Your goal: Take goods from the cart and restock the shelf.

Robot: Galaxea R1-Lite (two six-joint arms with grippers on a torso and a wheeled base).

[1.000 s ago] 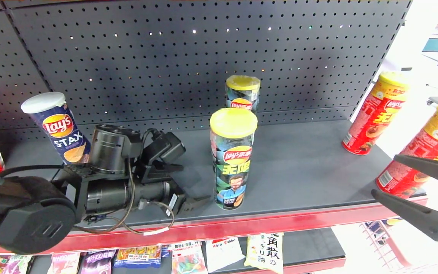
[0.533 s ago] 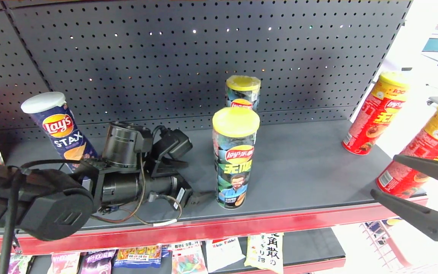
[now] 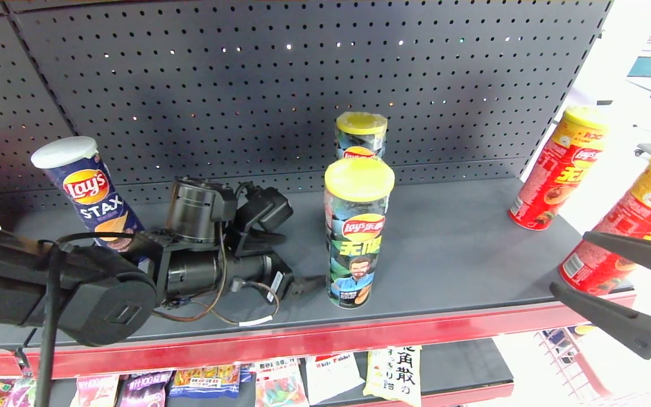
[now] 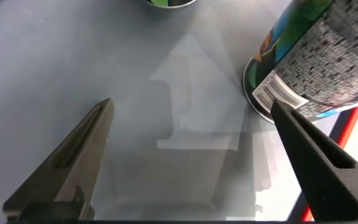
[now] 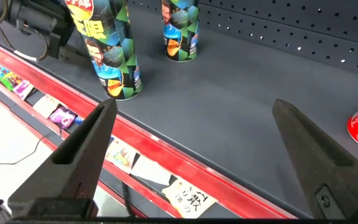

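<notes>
Green chip can (image 3: 357,232), yellow lid: upright near the front edge of grey shelf (image 3: 461,249), with a matching can (image 3: 361,135) at its 12 o'clock. Left gripper (image 4: 191,106): fingers spread, empty, low at the front can's 9 o'clock, just beside its base. Right gripper (image 5: 194,102): spread, empty, at 3 o'clock off the shelf end, near red chip can (image 3: 625,226)

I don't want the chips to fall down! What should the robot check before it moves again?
1. Front green can upright and fully on the shelf: ok.
2. Left gripper open, holding nothing: ok.
3. Left gripper clear of the front green can: cannot tell; it sits right beside the can's base.
4. Back green can upright: ok.
5. Right gripper open and empty: ok.
</notes>
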